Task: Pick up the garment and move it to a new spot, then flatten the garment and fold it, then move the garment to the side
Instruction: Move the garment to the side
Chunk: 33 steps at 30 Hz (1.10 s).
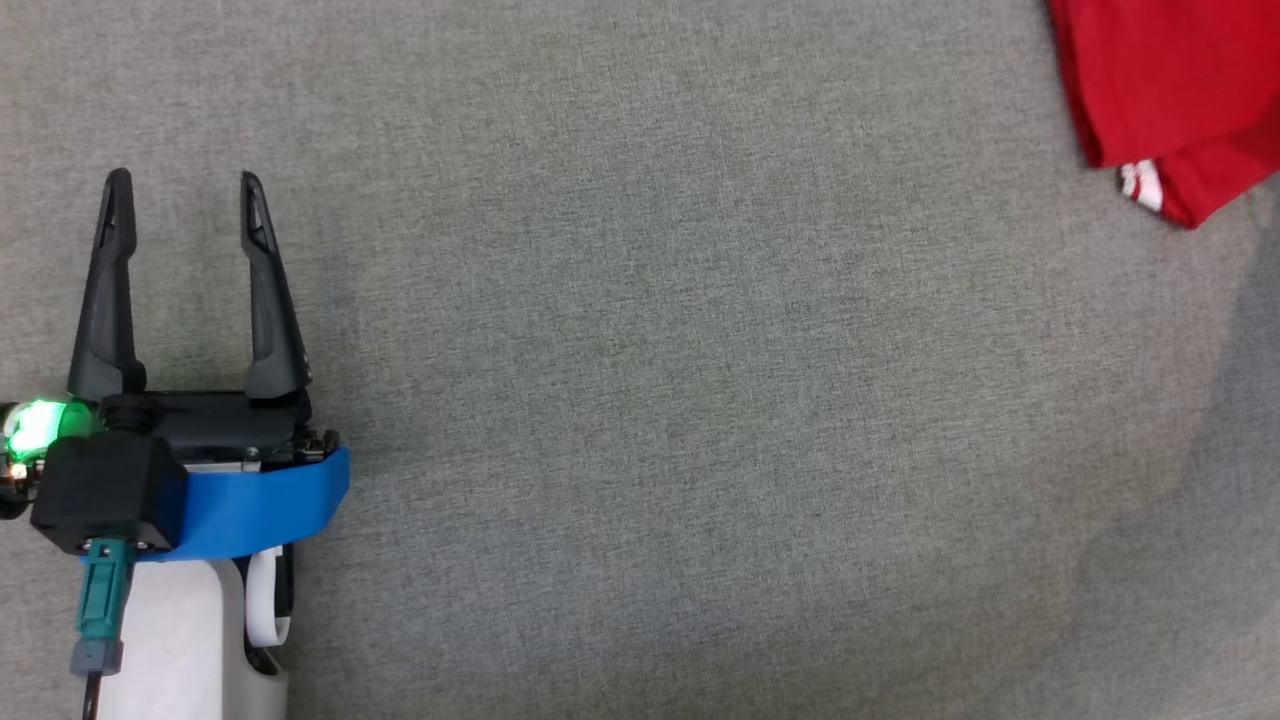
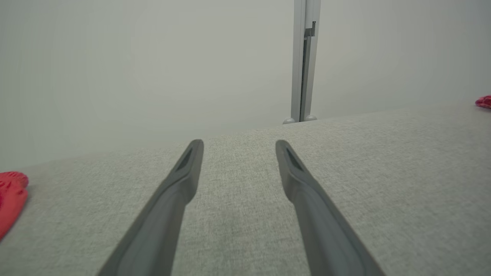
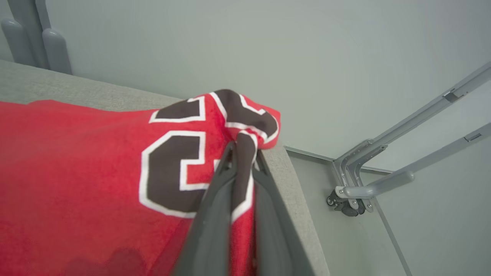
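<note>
One garment (image 1: pixel 1170 90), red, lies at the far right of the grey tabletop (image 1: pixel 640 400) in the head view, with one small white-marked fold showing at its near edge. The rest of the cloth-covered surface is bare grey.

The left gripper (image 1: pixel 184 178) sits at the near left. Its two dark fingers (image 1: pixel 105 300) are spread wide apart, released, with nothing between them. One green light (image 1: pixel 40 428) glows on the wrist, and one blue band (image 1: pixel 250 505) wraps it. In the left wrist view the left gripper (image 2: pixel 239 143) hovers low over the tabletop (image 2: pixel 383 172). Two red scraps of cloth show there, one at the left edge (image 2: pixel 11 195) and one at the far right edge (image 2: pixel 484 101). Whether both belong to the same garment I cannot tell. One pale upright post (image 2: pixel 303 61) stands beyond the far edge.

In the right wrist view the right gripper (image 3: pixel 245 151) has its two fingers (image 3: pixel 211 230) clenched on a raised fold of the garment (image 3: pixel 76 172), right at the corner of the tabletop (image 3: pixel 76 88). Dark block digits (image 3: pixel 165 168) edged in white run across the red cloth and into the pinch. Two grey metal bars (image 3: pixel 387 184) slant away to the right, past the table edge.
</note>
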Tool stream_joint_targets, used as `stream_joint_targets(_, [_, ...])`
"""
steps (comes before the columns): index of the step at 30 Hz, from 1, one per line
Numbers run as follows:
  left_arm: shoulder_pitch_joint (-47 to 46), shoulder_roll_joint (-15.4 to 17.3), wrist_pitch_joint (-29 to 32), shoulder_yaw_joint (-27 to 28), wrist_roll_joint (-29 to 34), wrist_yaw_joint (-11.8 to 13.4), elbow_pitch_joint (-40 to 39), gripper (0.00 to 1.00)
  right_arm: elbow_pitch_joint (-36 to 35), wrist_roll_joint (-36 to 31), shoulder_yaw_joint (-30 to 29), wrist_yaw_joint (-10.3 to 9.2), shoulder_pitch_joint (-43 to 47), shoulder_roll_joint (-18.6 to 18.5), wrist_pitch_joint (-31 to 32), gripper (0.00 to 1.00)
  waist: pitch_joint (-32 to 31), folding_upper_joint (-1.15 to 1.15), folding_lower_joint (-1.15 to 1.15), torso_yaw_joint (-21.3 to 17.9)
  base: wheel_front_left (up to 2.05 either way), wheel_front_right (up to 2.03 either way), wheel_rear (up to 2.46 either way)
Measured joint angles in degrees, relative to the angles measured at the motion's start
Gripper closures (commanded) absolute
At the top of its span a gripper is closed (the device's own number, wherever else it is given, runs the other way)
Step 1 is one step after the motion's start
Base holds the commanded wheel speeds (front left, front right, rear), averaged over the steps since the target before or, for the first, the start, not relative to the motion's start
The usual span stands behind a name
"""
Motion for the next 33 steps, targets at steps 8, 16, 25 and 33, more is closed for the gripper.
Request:
stream_joint_targets(8, [-0.1, 1.3, 0.0, -0.1, 0.0, 0.7, -1.8, 0.00, 2.5, -0.1, -0.8, 0.00, -3.0, -0.9, 0.0, 1.00, 1.6, 0.00, 0.00, -0.9, 0.00, 0.00, 0.00])
stream_joint_targets(16, [-0.1, 1.7, 0.0, -0.5, -0.3, 1.4, -2.0, 0.00, 2.5, -1.7, -3.2, 0.00, -3.4, -0.2, 0.0, 0.00, 1.8, 0.00, 0.00, -0.8, 0.00, 0.00, 0.00])
stream_joint_targets(25, [1.8, 1.1, 0.0, -0.6, -1.8, 2.0, 1.0, 0.00, -5.4, -4.5, -9.3, -0.01, 2.6, 3.3, 0.0, 0.00, -4.3, 0.00, 0.00, 0.3, 0.00, 0.00, 0.00])
stream_joint_targets(33, [6.9, -0.1, 0.0, 0.6, -3.5, 1.8, 4.4, 0.00, -17.8, -6.1, -9.4, -0.01, 13.9, 10.4, 0.0, 0.00, -13.4, -0.02, -0.02, 2.3, 0.00, 0.00, 0.00])
